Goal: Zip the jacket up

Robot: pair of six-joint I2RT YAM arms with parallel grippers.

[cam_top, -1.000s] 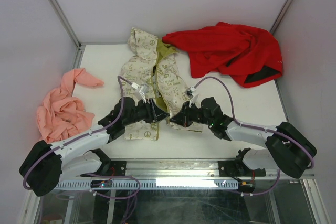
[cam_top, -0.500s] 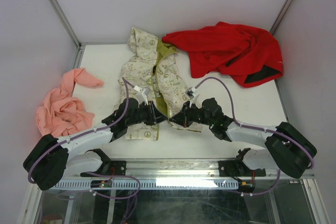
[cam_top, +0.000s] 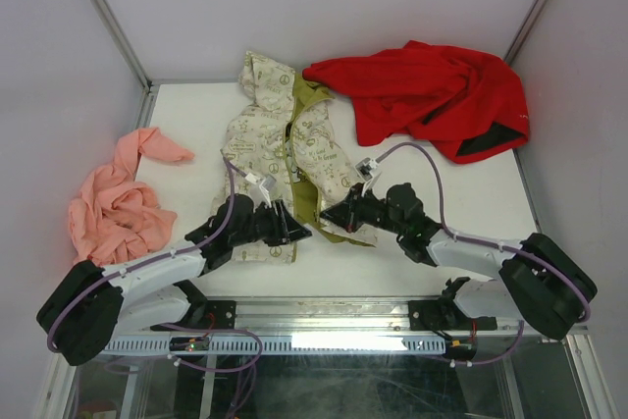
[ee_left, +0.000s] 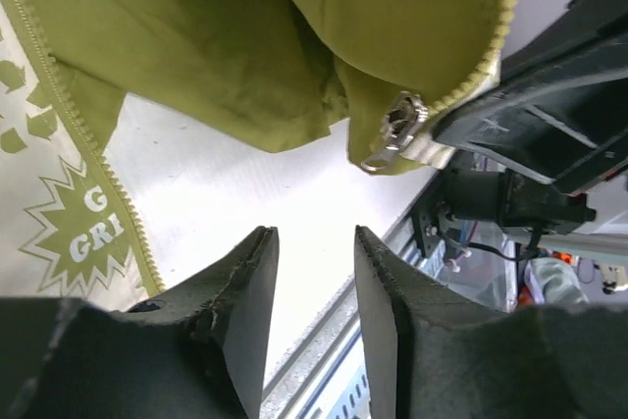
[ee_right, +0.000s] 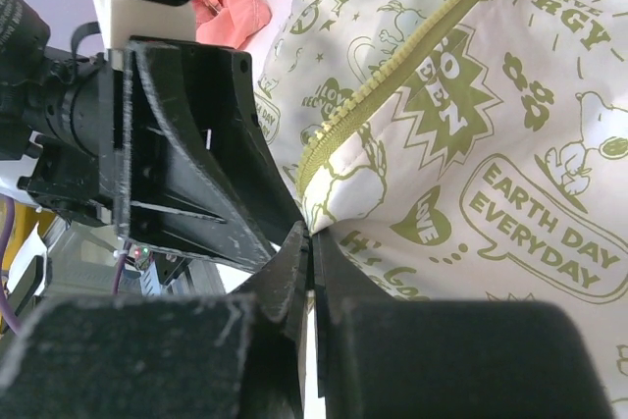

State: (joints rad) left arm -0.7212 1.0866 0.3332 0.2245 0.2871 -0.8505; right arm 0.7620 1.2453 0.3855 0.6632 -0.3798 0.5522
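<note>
The cream jacket (cam_top: 265, 134) with olive prints lies open on the white table (cam_top: 186, 120), its olive lining (cam_top: 312, 205) showing down the middle. My right gripper (cam_top: 329, 216) is shut on the bottom hem corner of the jacket's right panel (ee_right: 461, 125), right beside the zipper teeth (ee_right: 392, 71). My left gripper (cam_top: 301, 234) is open and empty, just left of the right gripper. In the left wrist view its fingers (ee_left: 250, 282) point at bare table below the metal zipper pull (ee_left: 392, 130), which hangs on the olive edge; the left panel's teeth (ee_left: 59, 105) run at the left.
A plain red garment (cam_top: 422, 95) lies at the back right, touching the jacket's hood. A salmon-pink garment (cam_top: 113, 203) lies at the left. The table's metal front rail (cam_top: 324, 306) runs close in front of both grippers. Walls enclose the table.
My left gripper has drawn back a little toward the near edge, off the jacket. The right gripper has pulled its panel corner slightly toward the back, baring more olive lining.
</note>
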